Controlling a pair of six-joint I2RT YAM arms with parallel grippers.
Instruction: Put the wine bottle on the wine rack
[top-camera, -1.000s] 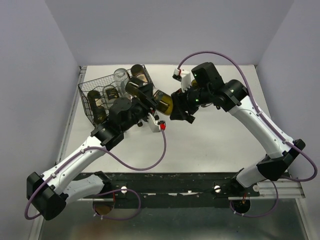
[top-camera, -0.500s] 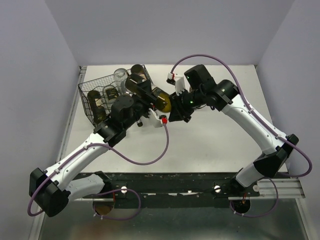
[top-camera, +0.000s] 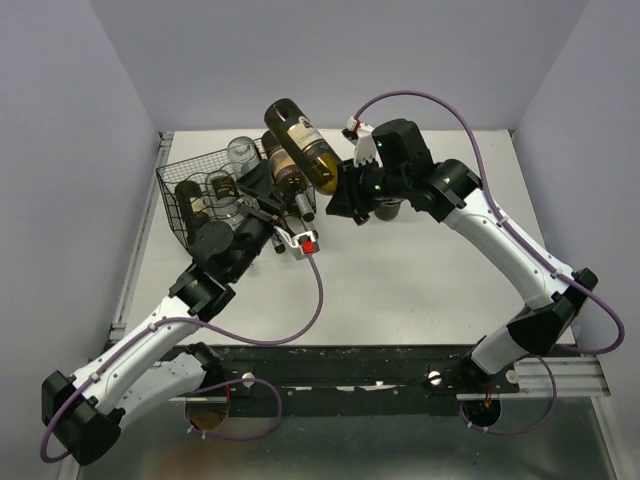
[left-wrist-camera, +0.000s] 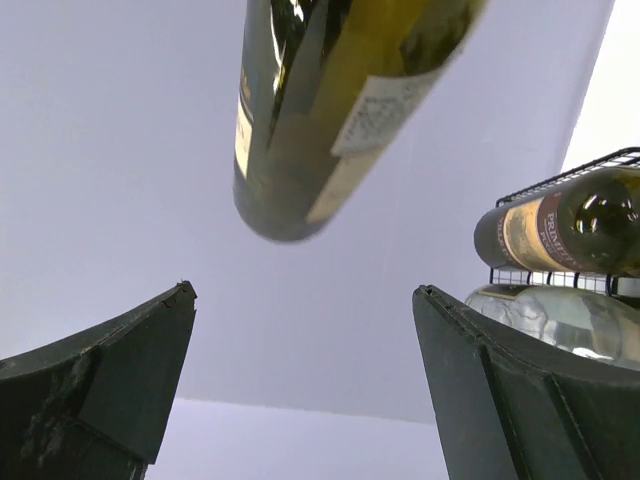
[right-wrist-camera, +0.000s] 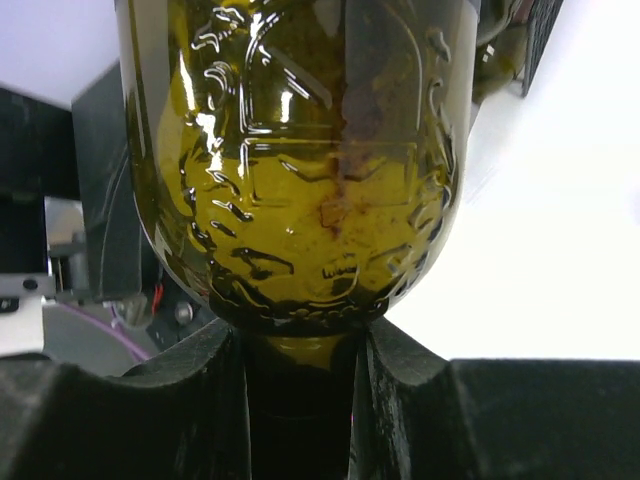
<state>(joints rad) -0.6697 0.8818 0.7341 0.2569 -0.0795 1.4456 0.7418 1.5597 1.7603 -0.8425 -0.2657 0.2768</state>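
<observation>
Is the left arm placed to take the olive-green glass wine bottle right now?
Probably yes: the left gripper is open right by the wine bottle, nothing between, though the right gripper grips its neck.

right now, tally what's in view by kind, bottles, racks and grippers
wine bottle held in the air: 1
dark bottles on the wine rack: 3 that show; the left arm may hide more
clear bottles on it: 2
wine rack: 1
grippers: 2, left gripper open, right gripper shut on the wine bottle
total: 9
</observation>
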